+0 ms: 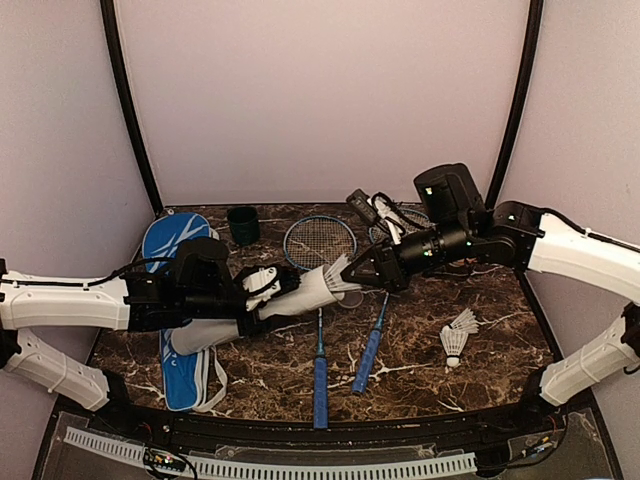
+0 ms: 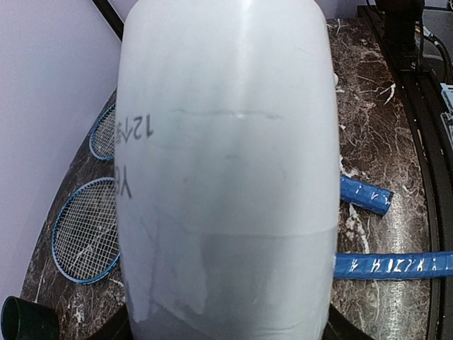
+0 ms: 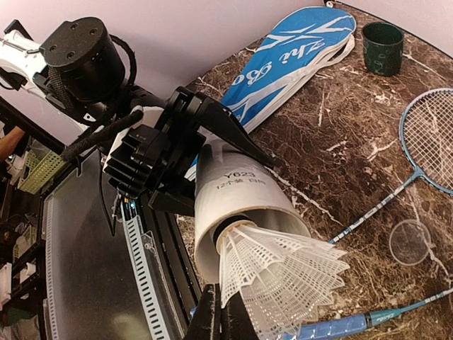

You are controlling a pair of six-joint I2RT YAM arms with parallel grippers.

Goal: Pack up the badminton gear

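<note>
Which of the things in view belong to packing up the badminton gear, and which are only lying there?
Belong to the job:
- white tube
- shuttlecock in its mouth
- shuttlecock on the table
- left racket
- right racket
- blue racket bag

Only lying there:
- dark cup

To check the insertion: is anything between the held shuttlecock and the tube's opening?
Nothing visible. The shuttlecock, pinched by the right gripper, sits with its nose inside the open mouth of the tube.
</note>
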